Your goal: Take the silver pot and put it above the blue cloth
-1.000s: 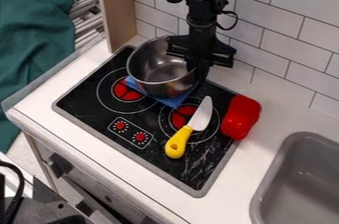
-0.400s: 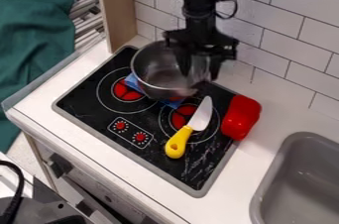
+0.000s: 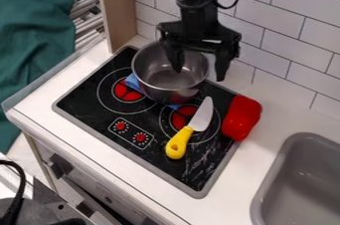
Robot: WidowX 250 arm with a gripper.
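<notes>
The white table (image 3: 247, 181) carries a black stove top (image 3: 83, 104), with a grey sink (image 3: 292, 144) let into it at the lower right. A large green cloth (image 3: 37, 35) lies off to the left, past the table's edge. The black arm (image 3: 197, 12) comes in from the top and hangs over the back of the stove top.

Beneath it sits the silver pot (image 3: 166, 78), upright at the back of the stove top, its inside open to view. The pincer (image 3: 200, 73) is spread wide and grips nothing: both fingers are raised above the pot, clear of its rim.

A red bell pepper (image 3: 241, 117) rests across the stove top's right edge. A toy knife with a yellow handle (image 3: 190, 128) lies just in front of the pot. The blue cloth (image 3: 133, 82) is smallest to the eye, since the pot covers most of it; bits peek out at the pot's left and front.

So the placing looks done: the pot is over the cloth and free of any grip. What seems left is to lift the pincer straight up.
</notes>
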